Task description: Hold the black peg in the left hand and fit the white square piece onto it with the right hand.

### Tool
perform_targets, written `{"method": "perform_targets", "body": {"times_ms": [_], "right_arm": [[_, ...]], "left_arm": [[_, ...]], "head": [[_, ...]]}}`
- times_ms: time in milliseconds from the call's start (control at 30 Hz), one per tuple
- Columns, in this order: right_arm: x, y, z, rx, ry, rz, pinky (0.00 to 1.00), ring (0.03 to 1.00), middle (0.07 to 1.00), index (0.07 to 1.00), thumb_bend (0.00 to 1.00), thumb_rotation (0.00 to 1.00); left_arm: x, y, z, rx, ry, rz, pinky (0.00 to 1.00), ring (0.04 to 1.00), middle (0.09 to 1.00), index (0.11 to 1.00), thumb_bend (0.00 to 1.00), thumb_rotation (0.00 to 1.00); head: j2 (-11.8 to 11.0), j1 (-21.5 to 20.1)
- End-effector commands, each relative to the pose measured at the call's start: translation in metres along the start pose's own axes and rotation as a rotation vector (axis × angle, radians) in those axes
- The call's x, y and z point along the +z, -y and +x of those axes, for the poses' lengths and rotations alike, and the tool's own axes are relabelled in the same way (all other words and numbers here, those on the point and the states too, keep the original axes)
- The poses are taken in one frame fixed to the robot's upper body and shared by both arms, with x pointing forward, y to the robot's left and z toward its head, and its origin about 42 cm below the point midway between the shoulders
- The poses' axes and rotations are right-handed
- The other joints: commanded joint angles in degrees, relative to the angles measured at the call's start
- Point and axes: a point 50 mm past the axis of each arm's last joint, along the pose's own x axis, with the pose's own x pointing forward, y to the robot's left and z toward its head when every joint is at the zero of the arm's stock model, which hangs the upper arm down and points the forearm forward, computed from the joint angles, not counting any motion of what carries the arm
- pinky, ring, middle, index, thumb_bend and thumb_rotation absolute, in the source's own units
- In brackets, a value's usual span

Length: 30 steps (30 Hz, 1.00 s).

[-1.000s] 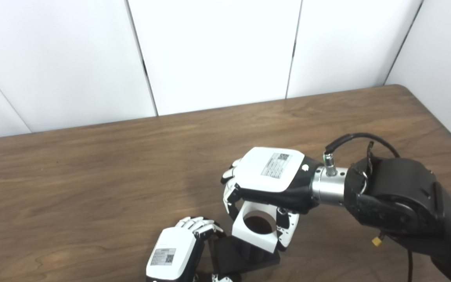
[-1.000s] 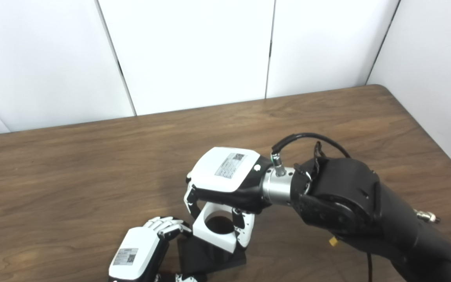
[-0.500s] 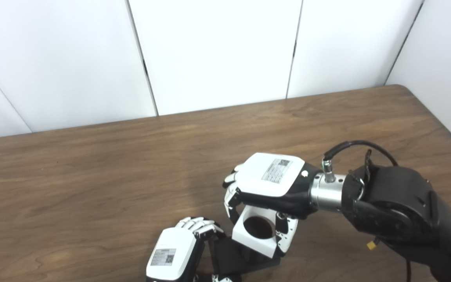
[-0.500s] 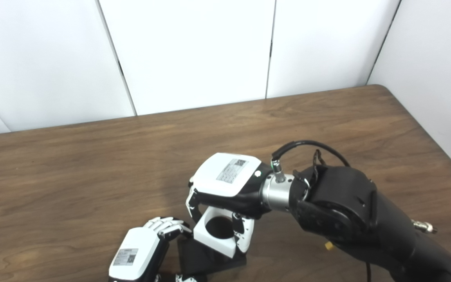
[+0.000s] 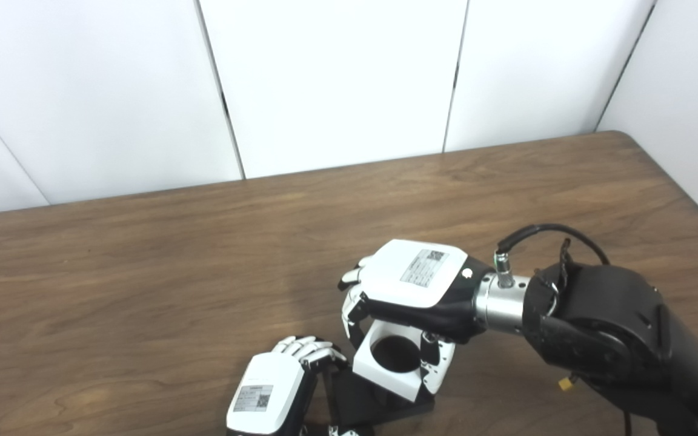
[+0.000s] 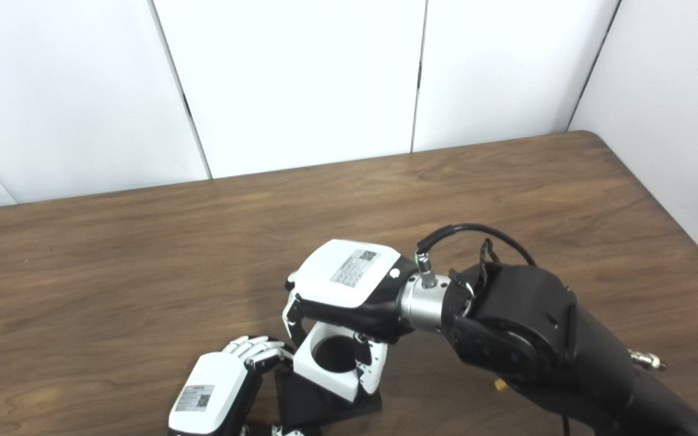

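the right hand (image 5: 412,290) is clamped on the white square piece (image 5: 392,362), tilted over the black peg (image 5: 379,399) the left hand (image 5: 273,390) grips; it should level the hole, then press straight down.

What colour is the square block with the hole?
White; the square block in the right hand shows best in the left eye view.

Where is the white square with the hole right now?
The white square piece is near the table's front edge, held in the right robot hand, just above the black peg base beside the left robot hand.
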Motion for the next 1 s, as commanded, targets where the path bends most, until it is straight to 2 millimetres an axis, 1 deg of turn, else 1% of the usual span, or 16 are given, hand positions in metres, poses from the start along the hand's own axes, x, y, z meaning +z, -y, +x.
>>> {"method": "perform_targets", "body": {"times_ms": [0, 367, 967], "right_arm": [[-0.001, 0.004, 0.001, 0.037, -0.006, -0.025, 0.91, 0.905, 0.755, 0.484, 0.52, 0.12], [-0.005, 0.001, 0.001, 0.04, -0.024, -0.034, 0.9, 0.898, 0.754, 0.484, 0.52, 0.12], [-0.009, -0.008, -0.001, 0.065, -0.045, -0.032, 0.89, 0.888, 0.756, 0.485, 0.52, 0.13]], "left_arm": [[0.0, 0.011, -0.009, -0.089, -0.006, 0.017, 0.86, 0.808, 0.759, 0.489, 0.51, 0.05], [0.0, 0.012, -0.006, -0.096, -0.002, 0.016, 0.85, 0.808, 0.76, 0.489, 0.51, 0.05], [-0.001, 0.01, -0.008, -0.089, -0.003, 0.021, 0.85, 0.804, 0.756, 0.489, 0.51, 0.05]], "head": [[0.03, 0.06], [-0.11, 0.1], [0.2, -0.1]]}}
